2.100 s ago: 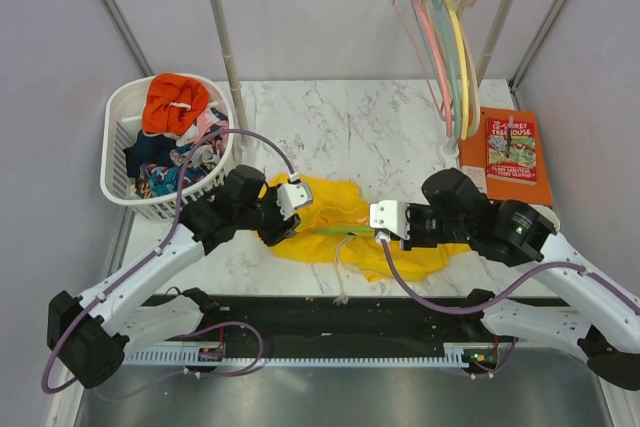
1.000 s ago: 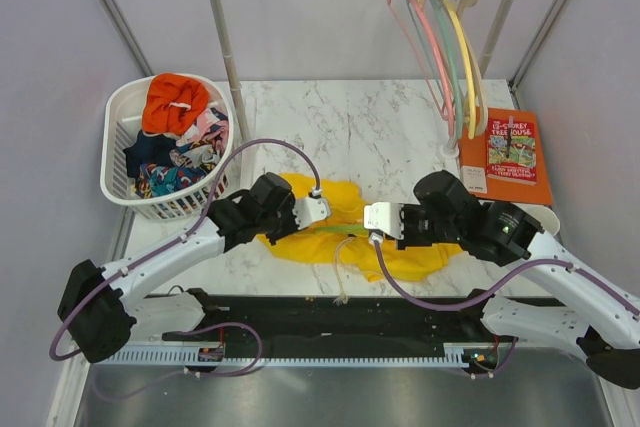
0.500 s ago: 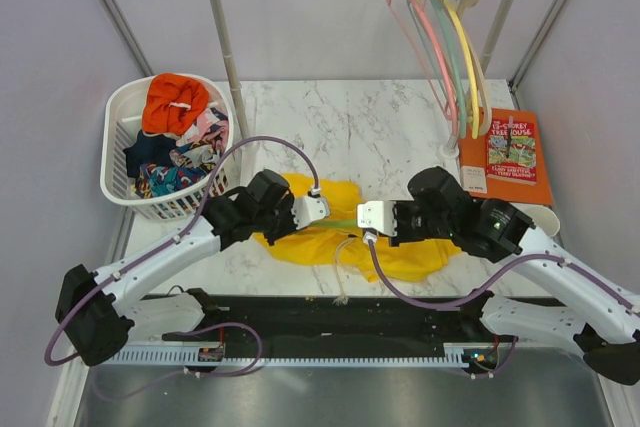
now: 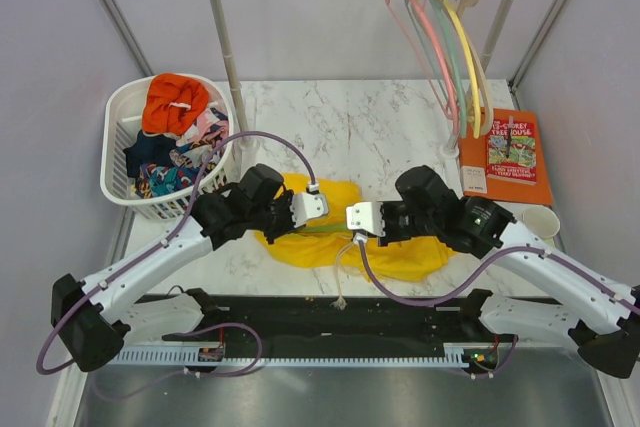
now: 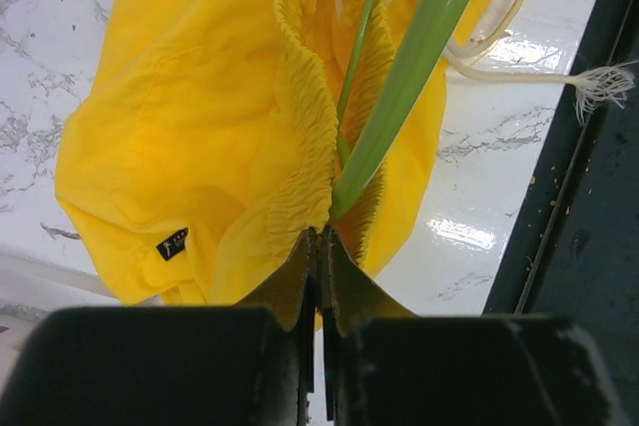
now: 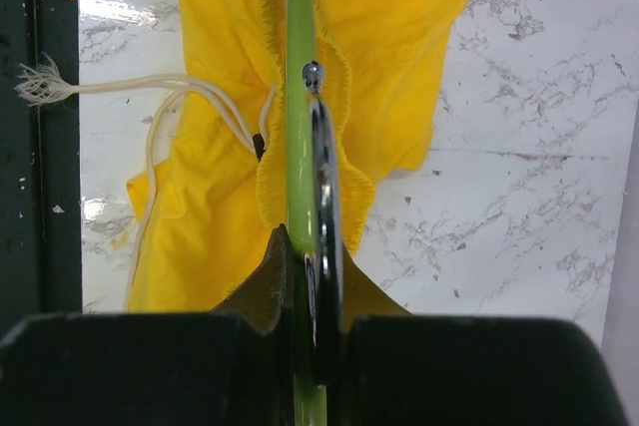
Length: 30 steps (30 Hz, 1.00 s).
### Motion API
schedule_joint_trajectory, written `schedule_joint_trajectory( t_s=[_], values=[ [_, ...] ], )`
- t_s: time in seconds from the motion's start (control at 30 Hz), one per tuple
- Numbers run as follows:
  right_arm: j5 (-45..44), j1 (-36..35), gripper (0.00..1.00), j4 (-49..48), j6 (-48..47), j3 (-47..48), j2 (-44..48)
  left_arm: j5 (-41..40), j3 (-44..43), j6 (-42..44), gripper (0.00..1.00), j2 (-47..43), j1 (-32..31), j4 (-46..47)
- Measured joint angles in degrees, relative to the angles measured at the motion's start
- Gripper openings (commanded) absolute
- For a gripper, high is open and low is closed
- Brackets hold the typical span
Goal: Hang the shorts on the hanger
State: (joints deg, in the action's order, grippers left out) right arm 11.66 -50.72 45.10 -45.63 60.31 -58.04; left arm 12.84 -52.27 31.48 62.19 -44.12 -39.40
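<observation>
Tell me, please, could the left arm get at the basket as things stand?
Probably yes: the basket sits close beside it with nothing between, but the left gripper is shut on the shorts and must let go first.

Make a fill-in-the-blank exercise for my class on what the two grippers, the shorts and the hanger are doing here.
1. The right gripper is shut on the thin light ___ plastic hanger, beside its metal hook.
2. The left gripper pinches the gathered waistband of the bright ___ fabric shorts.
3. The white plastic basket of clothes stands on the ___ arm's side of the white marble table.
Missing words: green; yellow; left.
</observation>
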Motion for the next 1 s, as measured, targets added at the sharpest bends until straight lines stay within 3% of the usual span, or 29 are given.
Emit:
schedule_joint_trajectory(
  t_s=[0.57, 0.63, 0.67, 0.7, 0.8, 1.0],
  values=[
    [5.7, 0.1, 0.0, -15.2, 1.9, -8.0, -3.0, 5.1, -6.4, -2.1, 0.02, 0.1, 0.0, -1.8],
    [6.3, 0.1, 0.0, -17.1, 2.6, -8.4, -4.3, 5.8, -7.0, -2.6, 0.13, 0.1, 0.0, -1.8],
    [6.5, 0.1, 0.0, -18.1, 3.0, -8.7, -4.9, 6.1, -7.1, -2.9, 0.24, 0.1, 0.0, -1.8],
    [6.6, 0.1, 0.0, -19.4, 3.3, -9.1, -5.3, 6.7, -7.1, -3.4, 0.48, 0.1, 0.0, -1.9],
    [6.9, 0.1, 0.0, -21.5, 4.0, -10.0, -5.5, 10.4, -7.1, -5.1, 0.75, -0.1, 2.3, -2.4],
    [7.3, 0.5, 0.0, -23.9, 5.0, -11.2, -5.4, 19.0, -8.2, -0.7, 0.81, -3.4, 17.1, -6.4]
  ],
)
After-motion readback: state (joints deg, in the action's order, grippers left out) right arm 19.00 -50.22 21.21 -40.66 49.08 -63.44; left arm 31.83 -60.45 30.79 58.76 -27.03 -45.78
